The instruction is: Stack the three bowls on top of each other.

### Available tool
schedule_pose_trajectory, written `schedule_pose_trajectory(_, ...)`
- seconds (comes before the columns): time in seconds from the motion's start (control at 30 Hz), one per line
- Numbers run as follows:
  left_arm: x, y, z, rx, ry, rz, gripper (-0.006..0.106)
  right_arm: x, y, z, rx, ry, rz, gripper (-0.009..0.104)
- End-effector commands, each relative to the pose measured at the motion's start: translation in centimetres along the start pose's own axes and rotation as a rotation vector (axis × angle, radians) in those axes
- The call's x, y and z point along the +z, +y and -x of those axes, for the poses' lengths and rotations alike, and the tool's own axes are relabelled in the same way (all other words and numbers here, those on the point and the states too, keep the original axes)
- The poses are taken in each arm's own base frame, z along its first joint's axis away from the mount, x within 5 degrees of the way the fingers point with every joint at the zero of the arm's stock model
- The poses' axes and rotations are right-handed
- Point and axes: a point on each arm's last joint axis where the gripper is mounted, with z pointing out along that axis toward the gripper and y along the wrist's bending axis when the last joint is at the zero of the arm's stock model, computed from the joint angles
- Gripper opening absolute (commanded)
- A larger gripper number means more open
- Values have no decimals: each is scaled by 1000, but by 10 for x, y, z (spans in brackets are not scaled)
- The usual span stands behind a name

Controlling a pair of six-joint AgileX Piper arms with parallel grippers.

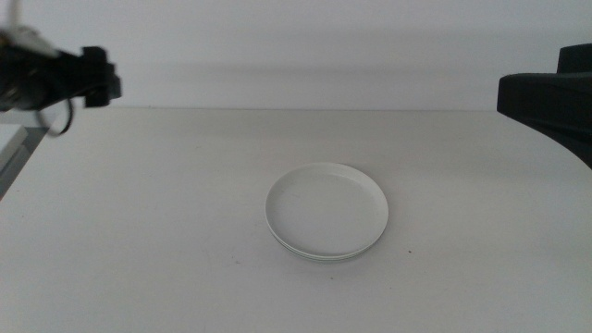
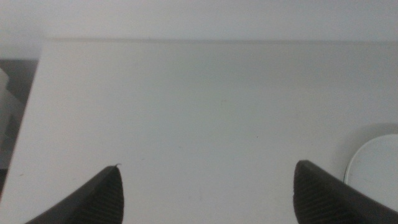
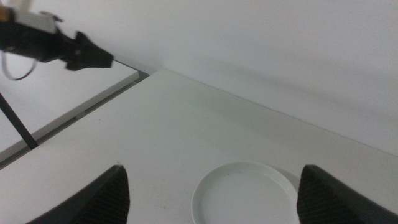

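The bowls (image 1: 326, 209) stand as one stack in the middle of the table, a white bowl on top and the rims of the lower ones just showing beneath its near edge. They are all white. The stack also shows in the left wrist view (image 2: 377, 165) and the right wrist view (image 3: 245, 194). My left gripper (image 1: 104, 78) hangs high at the far left, well away from the stack, open and empty (image 2: 208, 190). My right gripper (image 1: 546, 97) is raised at the far right, also open and empty (image 3: 211, 183).
The white table (image 1: 139, 231) runs back to a pale wall. Its left edge (image 1: 14, 162) drops off beside a darker gap. The left arm (image 3: 59, 46) shows in the right wrist view, above that edge.
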Motion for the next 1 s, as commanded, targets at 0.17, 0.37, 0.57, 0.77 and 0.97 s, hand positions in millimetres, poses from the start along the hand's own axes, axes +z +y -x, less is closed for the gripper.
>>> schedule_pose_trajectory(0.17, -28, 4, -14, -6, -129, -4, 94, 0, 0, -1, 1, -8, -3, 93)
schedule_pose_trajectory(0.37, -30, 2, -12, -31, -152, -21, 94, 0, 0, -1, 2, -6, -3, 93)
schedule_pose_trajectory(0.57, -30, 3, -11, -20, -160, -14, 94, 0, 0, -1, 2, -6, -3, 93)
schedule_pose_trajectory(0.77, -30, 3, -11, -20, -160, -14, 94, 3, -1, -4, 5, 5, -5, 93)
schedule_pose_trajectory(0.97, -30, 3, -11, -20, -163, -14, 94, 9, -11, -32, -3, 6, -83, 93)
